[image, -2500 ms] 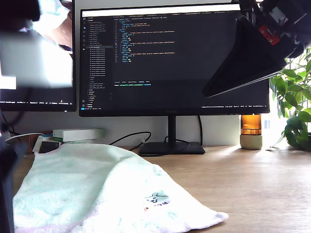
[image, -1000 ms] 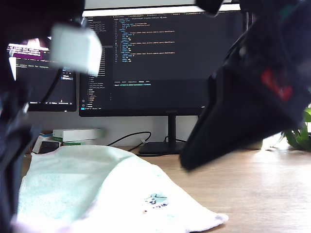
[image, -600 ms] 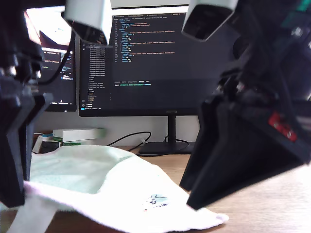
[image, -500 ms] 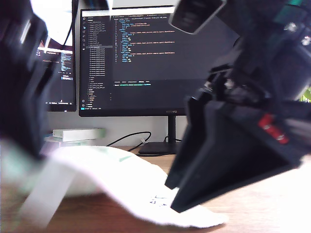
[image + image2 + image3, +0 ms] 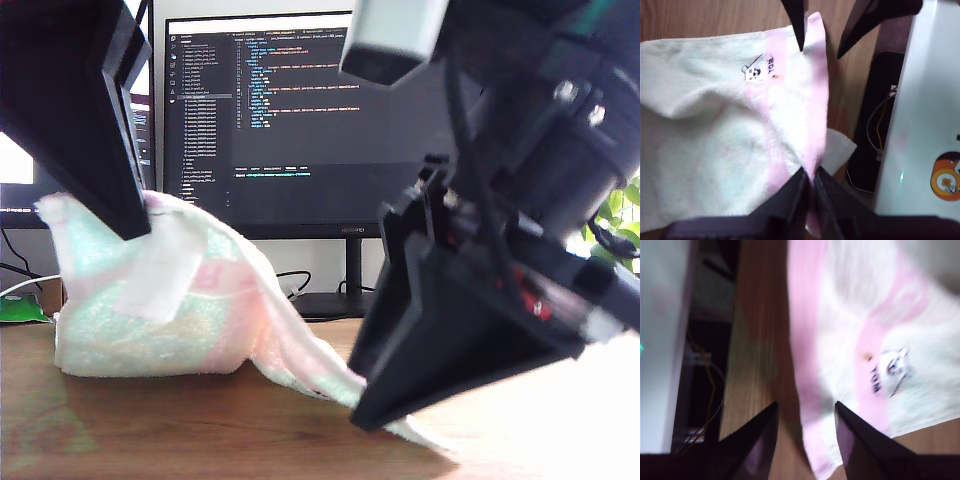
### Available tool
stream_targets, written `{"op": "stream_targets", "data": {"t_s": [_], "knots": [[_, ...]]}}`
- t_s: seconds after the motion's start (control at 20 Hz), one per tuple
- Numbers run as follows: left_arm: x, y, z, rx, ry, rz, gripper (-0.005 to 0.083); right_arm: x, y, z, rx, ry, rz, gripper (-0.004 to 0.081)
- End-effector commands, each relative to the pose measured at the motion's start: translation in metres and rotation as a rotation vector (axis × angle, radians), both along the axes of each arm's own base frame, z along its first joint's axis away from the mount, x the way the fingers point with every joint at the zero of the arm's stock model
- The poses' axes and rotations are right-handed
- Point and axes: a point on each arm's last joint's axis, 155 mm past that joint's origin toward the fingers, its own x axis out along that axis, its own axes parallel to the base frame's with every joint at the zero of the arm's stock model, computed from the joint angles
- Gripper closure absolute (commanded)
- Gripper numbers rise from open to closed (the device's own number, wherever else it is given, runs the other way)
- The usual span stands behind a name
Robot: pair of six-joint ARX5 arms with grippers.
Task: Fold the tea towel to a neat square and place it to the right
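Pinching the tea towel [image 5: 735, 150] by its pink edge, my first claw [image 5: 809, 182] lifts one corner off the counter [image 5: 200, 420]; my second claw [image 5: 805, 415], spread open, should clamp the opposite corner level before folding.

Wooden desk [image 5: 150, 420]; dark monitor [image 5: 290, 120] showing code, white wall behind; green plant [image 5: 622, 225], bright daylight.

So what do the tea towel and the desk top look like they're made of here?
The tea towel looks like soft terry cloth: fuzzy looped pile, matte, pale mint with pink bands, draping limply from my first gripper. The desk top looks like wood or wood-effect laminate: brown grain lines, smooth, slight sheen; which of the two I cannot tell.
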Motion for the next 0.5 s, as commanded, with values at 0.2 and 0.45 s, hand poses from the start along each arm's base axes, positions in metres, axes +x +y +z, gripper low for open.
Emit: {"op": "stream_targets", "data": {"t_s": [0.2, 0.45], "knots": [[-0.004, 0.006, 0.012, -0.031, -0.007, -0.001, 0.0796, 0.004, -0.005, -0.009, -0.034, -0.015, -0.019, 0.0653], [-0.011, 0.010, 0.015, -0.041, 0.015, -0.008, 0.0796, 0.007, -0.007, -0.009, -0.043, -0.024, -0.028, 0.0781]]}}
